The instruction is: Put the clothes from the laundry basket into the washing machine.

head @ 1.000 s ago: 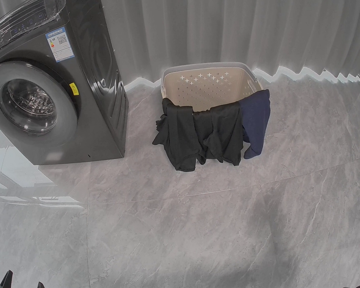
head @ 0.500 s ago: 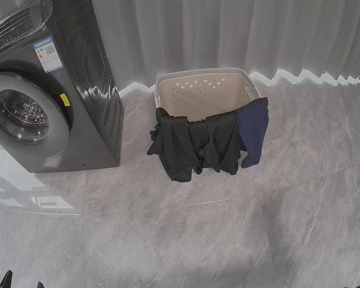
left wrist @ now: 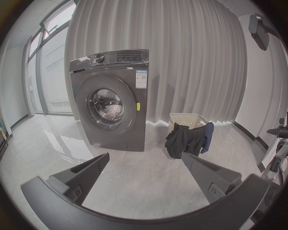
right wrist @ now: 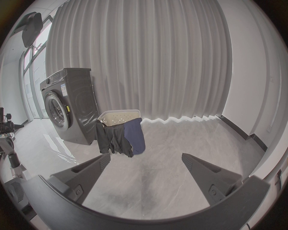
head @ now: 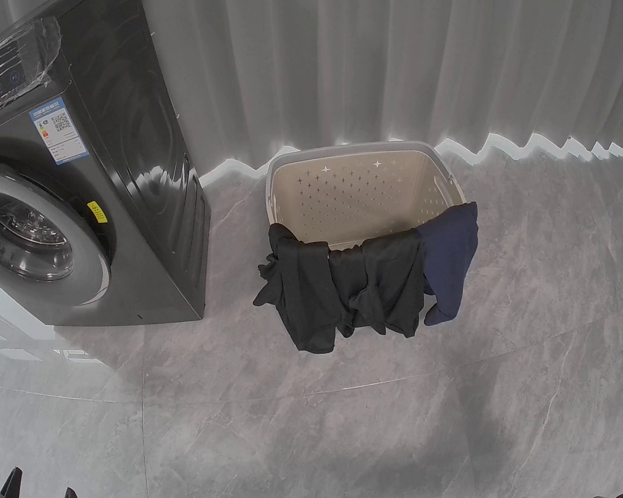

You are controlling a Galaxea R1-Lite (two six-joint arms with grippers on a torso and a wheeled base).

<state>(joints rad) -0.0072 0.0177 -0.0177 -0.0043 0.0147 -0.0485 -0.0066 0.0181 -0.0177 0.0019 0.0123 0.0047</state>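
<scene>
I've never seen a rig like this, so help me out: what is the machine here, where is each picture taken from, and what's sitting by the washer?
This is a wheeled robot with two arms, each ending in a two-fingered gripper. The head view looks down from its head at the grey floor. The other two pictures come from cameras on its wrists, so the dark prongs there are the left gripper and the right gripper, both open and holding nothing. On the floor stands a washing machine, its round door apparently shut. Beside it is a beige laundry basket, with black clothes and a navy garment draped over its near rim. The job is to move those clothes inside.
</scene>
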